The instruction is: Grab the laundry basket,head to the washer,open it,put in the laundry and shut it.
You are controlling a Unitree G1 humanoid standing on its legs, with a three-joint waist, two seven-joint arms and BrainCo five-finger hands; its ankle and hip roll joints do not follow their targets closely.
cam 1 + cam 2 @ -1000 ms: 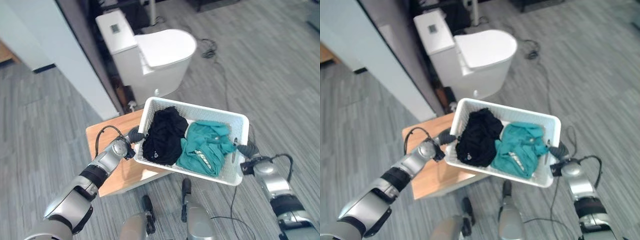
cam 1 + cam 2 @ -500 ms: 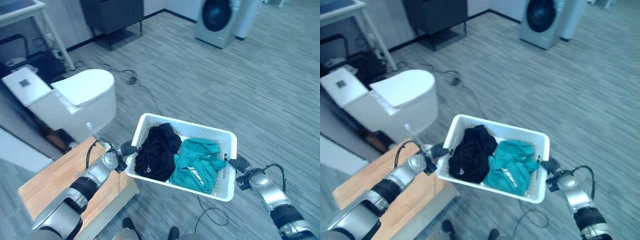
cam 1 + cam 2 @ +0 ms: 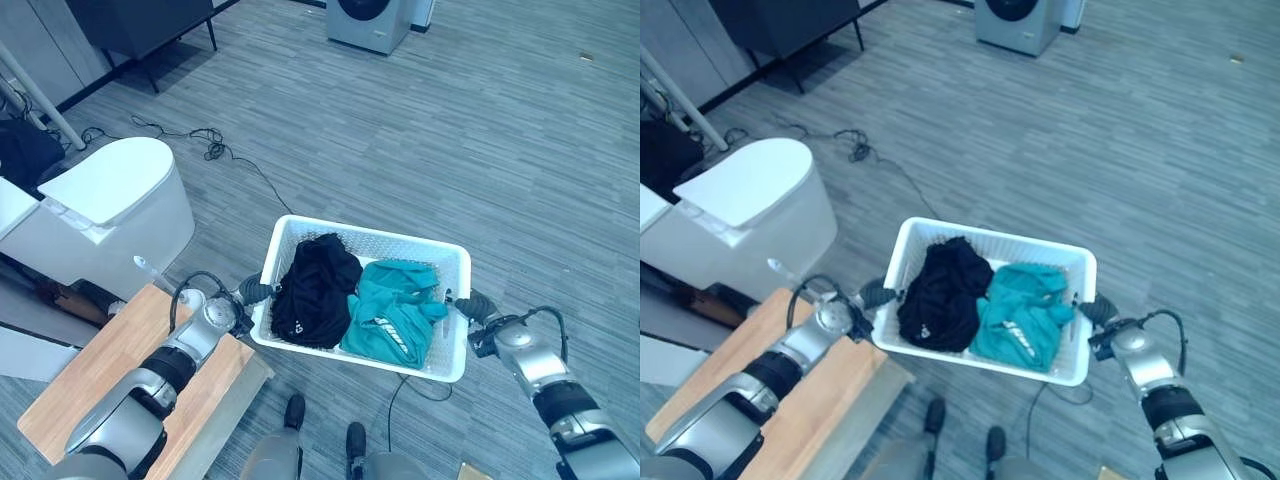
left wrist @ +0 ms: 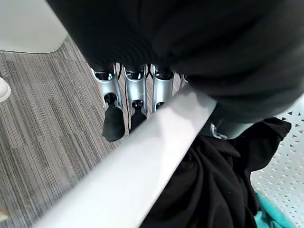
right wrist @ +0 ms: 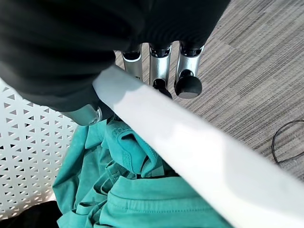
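Basket [image 3: 452, 262] hung level above the floor [image 3: 520, 150], the left hand [image 3: 243, 296] and right hand [image 3: 478, 309] each curled over an opposite short rim, apparently keeping the black garment [image 3: 315, 290] and teal garment [image 3: 395, 310] inside en route to the washer [image 3: 372, 20].

The white basket rim [image 4: 142, 166] is gripped by the left robot hand [image 4: 135, 90], fingers curled beneath it. A black garment [image 4: 213, 180] is seen inside, above grey floor [image 4: 42, 118].
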